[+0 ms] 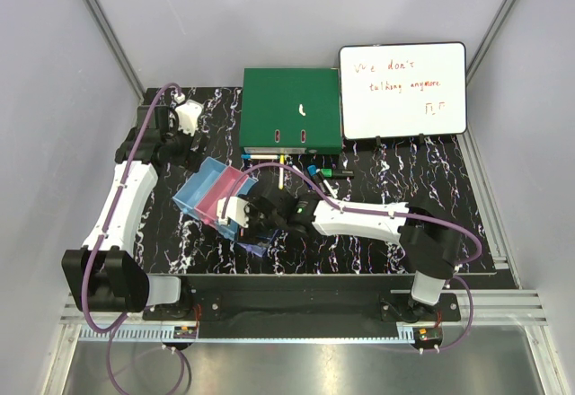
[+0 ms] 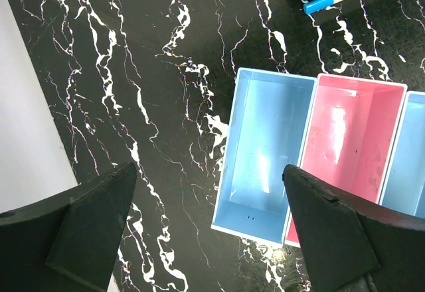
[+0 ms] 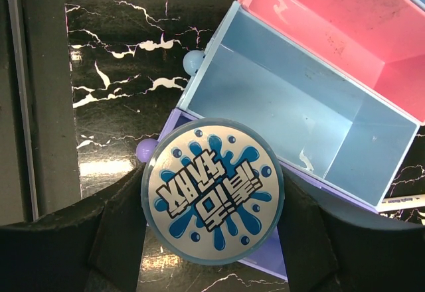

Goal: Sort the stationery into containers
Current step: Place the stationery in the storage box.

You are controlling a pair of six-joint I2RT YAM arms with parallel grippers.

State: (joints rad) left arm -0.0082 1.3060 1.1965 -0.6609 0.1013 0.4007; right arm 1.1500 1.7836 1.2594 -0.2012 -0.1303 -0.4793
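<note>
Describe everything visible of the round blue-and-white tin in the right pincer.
The round tin has a pale blue rim and a white face printed with a blue splash and dark lettering; it looks like plastic. The right pincer grips its rim on two opposite sides. Its face is turned to the wrist camera, and it hangs over the purple bin.

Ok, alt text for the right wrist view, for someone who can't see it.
The right tool grips a round blue-and-white tin over the purple bin. Next along the row sit an empty light blue bin and a pink bin, on a black marbled table.
</note>
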